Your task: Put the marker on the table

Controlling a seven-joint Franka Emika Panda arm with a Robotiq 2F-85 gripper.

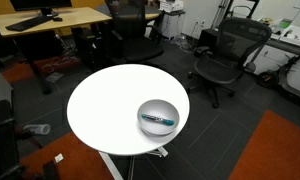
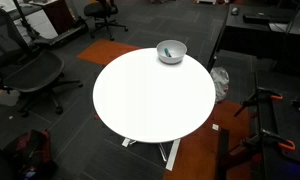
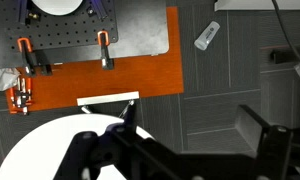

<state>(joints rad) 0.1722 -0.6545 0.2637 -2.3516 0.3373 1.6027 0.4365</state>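
Large round white-topped pedestal bench [image 1: 95, 110] carrying a shallow grey metal bowl [image 1: 158, 116] near its rim; dark claw [image 3: 125, 140], opening indiscernible in wrist view; thin teal-and-dark marker [image 1: 158, 119] lying inside bowl, best pinched mid-shaft, lifted clear, laid on open bench.

**Marker lying in the bowl on the round table**

We see the round white table [image 1: 95, 115] at the centre, on dark carpet. A grey bowl [image 1: 158, 130] sits on it close to the right edge, and the teal-and-dark marker [image 1: 157, 120] lies across the inside of the bowl. A wooden desk [image 1: 50, 17] stands behind at the left, black office chairs [image 1: 225, 55] stand beyond the table, and an orange floor patch [image 1: 275, 150] lies at the lower right.
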